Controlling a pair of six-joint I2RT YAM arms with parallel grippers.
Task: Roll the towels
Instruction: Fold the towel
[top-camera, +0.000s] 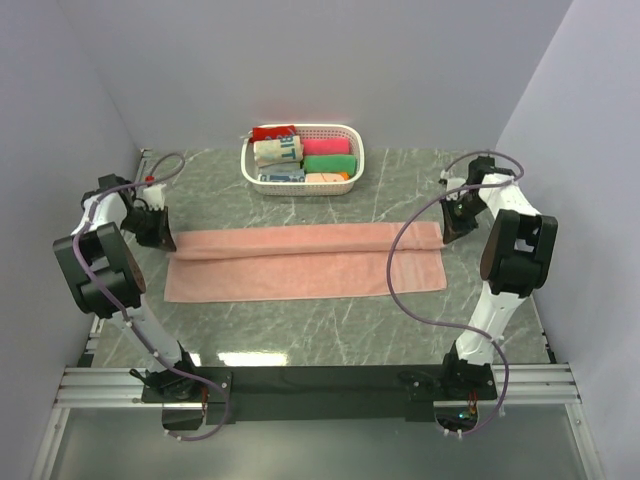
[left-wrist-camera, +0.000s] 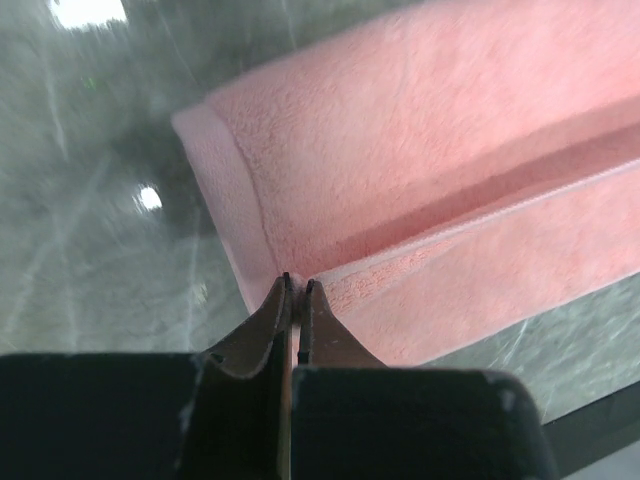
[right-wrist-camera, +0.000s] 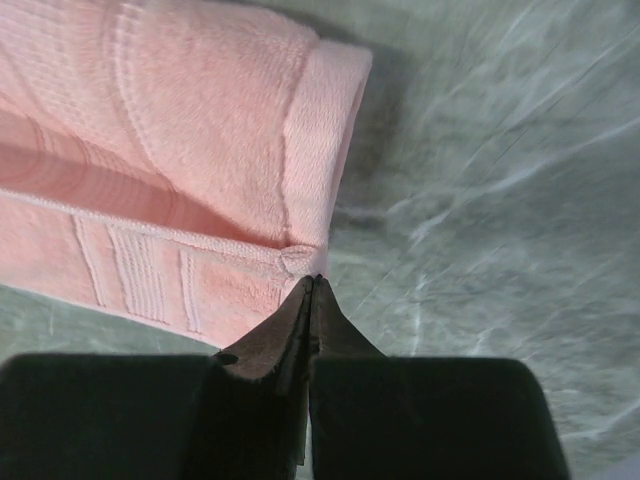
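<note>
At about 9 o'clock on the table (top-camera: 300, 325), the left gripper (left-wrist-camera: 296, 285), fingers pressed almost together and pinching the left short end of the towel (top-camera: 300, 265), just where the edge of the folded-over flap meets the layer under it; only a thin pink strip visible between the two fingers. Across the middle of the table, from 9 o'clock to 3 o'clock, the salmon-pink towel lying flat and stretched long, doubled along its far part, single along its near part, with a straight ridge between the two. Beyond it at 12 o'clock, apart from the towel, a white basket (top-camera: 243, 160) near the back wall, filled with rolled cloths (top-camera: 330, 163) in red, cream with blue letters, magenta and green. At about 3 o'clock, the right gripper (right-wrist-camera: 313, 280), fingers shut tight on the corner of the flap at the right short end, with a small pucker of cloth just at the tips. Bare marble-like table surface on the outer side of each gripper.
</note>
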